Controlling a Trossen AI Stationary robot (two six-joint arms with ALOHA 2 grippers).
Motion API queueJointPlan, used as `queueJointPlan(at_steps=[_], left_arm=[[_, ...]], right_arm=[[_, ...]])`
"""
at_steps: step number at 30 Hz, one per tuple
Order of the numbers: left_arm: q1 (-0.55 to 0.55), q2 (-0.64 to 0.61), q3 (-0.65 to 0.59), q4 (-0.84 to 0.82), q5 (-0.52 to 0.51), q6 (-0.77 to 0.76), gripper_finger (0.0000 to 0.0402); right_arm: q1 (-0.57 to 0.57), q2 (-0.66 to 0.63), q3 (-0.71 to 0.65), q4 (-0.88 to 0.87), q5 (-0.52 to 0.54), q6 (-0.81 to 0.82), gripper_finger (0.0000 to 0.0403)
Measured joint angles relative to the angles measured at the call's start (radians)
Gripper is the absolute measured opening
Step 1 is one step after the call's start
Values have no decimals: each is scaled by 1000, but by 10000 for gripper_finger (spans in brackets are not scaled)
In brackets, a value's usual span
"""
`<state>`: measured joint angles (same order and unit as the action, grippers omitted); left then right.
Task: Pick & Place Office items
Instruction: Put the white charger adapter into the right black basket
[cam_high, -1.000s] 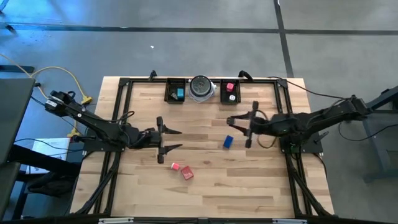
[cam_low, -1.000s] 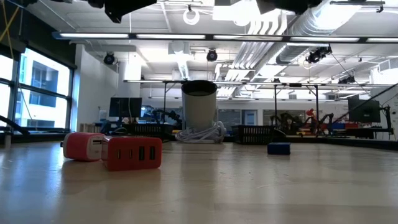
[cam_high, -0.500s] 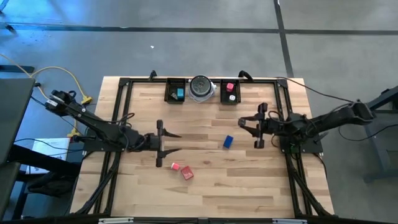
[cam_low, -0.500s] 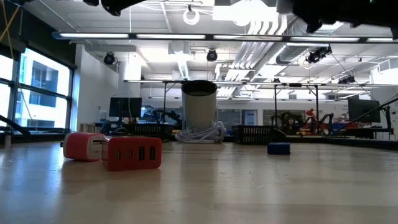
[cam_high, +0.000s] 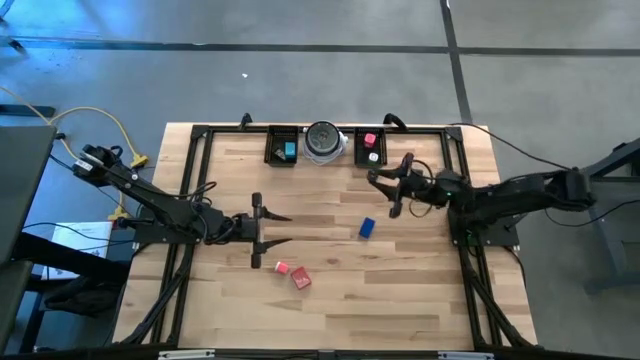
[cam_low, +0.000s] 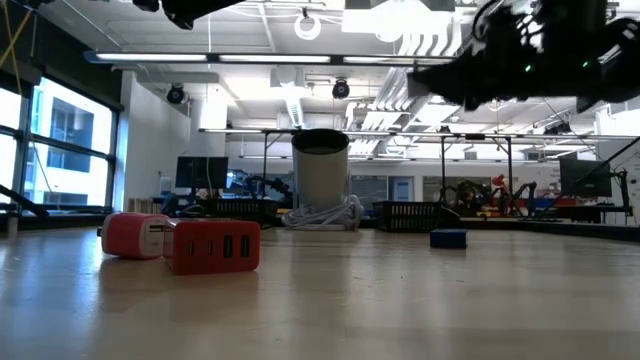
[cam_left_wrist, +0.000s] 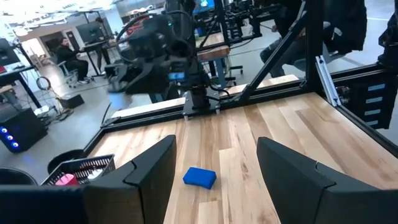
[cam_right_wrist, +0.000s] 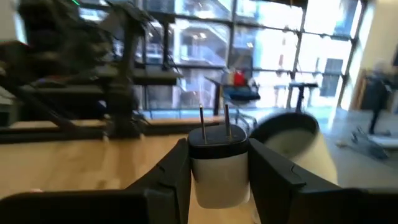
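1. High view: the right gripper now sits right of centre in the upper part of the frame, just below the right tray; half a second ago it was lower and farther right, so it has swung up and left toward the trays.
2. In the right wrist view its fingers are clamped on a white plug adapter with two prongs pointing up. The carry looks nearly done, with release into a tray the likely next step.
3. The left gripper hangs left of centre, unchanged over the last second, its fingers spread wide and empty.
4. A blue block lies loose on the worktop just right of centre, between the two grippers.
5. Two red pieces lie below centre, touching or nearly so.
6. The left tray holds a teal piece, and the right tray shows red and white pieces.
7. By my reading, three items remain to be picked.
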<state>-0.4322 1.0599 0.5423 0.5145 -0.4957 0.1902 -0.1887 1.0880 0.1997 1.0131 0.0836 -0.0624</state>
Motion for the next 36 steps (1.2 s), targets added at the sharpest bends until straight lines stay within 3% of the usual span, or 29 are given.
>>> queueJointPlan(at_steps=[7, 14, 18, 36], left_arm=[[-3, 0, 0, -9, 0, -8, 218], [-3, 0, 0, -28, 1, -34, 218], [-3, 0, 0, -28, 1, -34, 218], [6, 0, 0, -28, 2, -34, 218]], right_arm=[[-137, 202, 0, 181, -31, 40, 115], [-205, 338, 0, 316, -32, 45, 115], [-240, 381, 0, 294, 13, 53, 115], [-372, 538, 7, 309, 22, 119, 115]])
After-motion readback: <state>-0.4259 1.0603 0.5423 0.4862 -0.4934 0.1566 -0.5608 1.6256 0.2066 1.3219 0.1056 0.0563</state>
